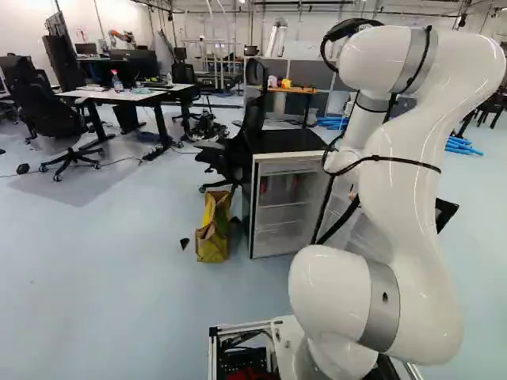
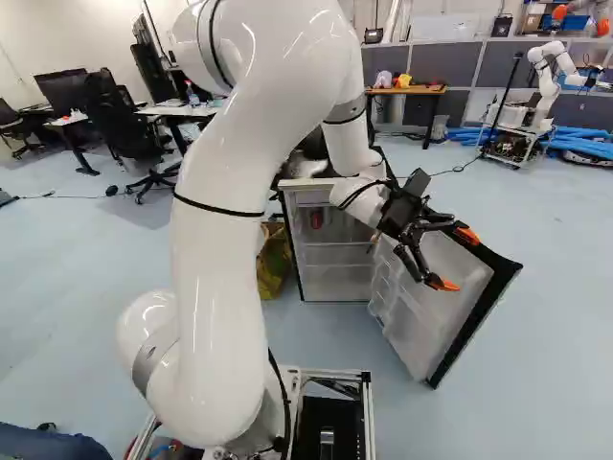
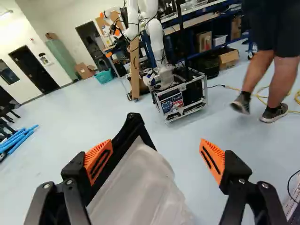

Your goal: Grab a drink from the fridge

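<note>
The gripper (image 2: 454, 259) is over the open door in the right base view. In the wrist view the gripper (image 3: 155, 146) stands open, and the fridge door (image 3: 140, 180) shows below and between its fingers, its black edge close to one of them. A white-bodied fridge (image 1: 281, 210) with a black top has its door (image 2: 436, 302) swung wide, clear shelves on the inside. Through the opening, a red item (image 2: 316, 219), perhaps a can, stands on the upper shelf. The arm hides part of the fridge.
A yellow-brown bag (image 1: 212, 229) stands beside the fridge, with an office chair (image 1: 238, 146) behind. Desks (image 1: 119, 95) are farther off. Another robot (image 2: 546, 86) stands near blue tubes (image 2: 579, 142). A person's legs (image 3: 269, 70) show beyond the gripper in the wrist view.
</note>
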